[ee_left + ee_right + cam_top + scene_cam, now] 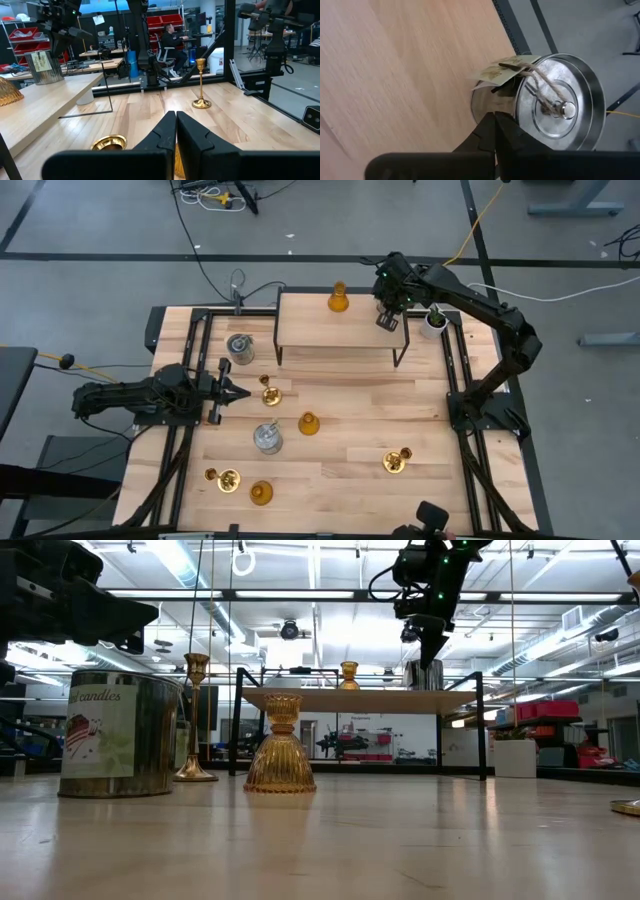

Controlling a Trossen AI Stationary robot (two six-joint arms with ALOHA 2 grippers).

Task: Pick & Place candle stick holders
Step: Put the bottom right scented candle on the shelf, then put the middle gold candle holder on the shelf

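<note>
The right gripper [388, 321] is hovering over the right end of the small raised wooden shelf on black legs [310, 332] at the back of the light wooden bench [350, 425], its fingers pressed fully together and holding nothing; directly beneath it, in the right wrist view, a silvery lidded tin cylinder with a twine-tied paper tag [555, 100] is standing on the shelf. An amber-orange bell-shaped glass holder [338, 299] is sitting on the shelf toward its middle, and a small white pot with a green plant [434, 321] is standing just beside the shelf's right end. The left gripper [238, 393] is reaching in high from the bench's left side, its fingers likewise closed together and empty, pointing at a shiny brass holder with round base and stem [270, 394] just ahead of it. A second silvery cylinder [240, 347] is standing near the shelf's left legs, and a third [267, 438] is sitting mid-bench beside another amber bell-shaped holder [309, 423]. Toward the front, a second brass holder [227, 478] and a third amber holder [261, 493] are lying close together on the left, while a third brass holder [397, 461] is resting well apart on the right.
</note>
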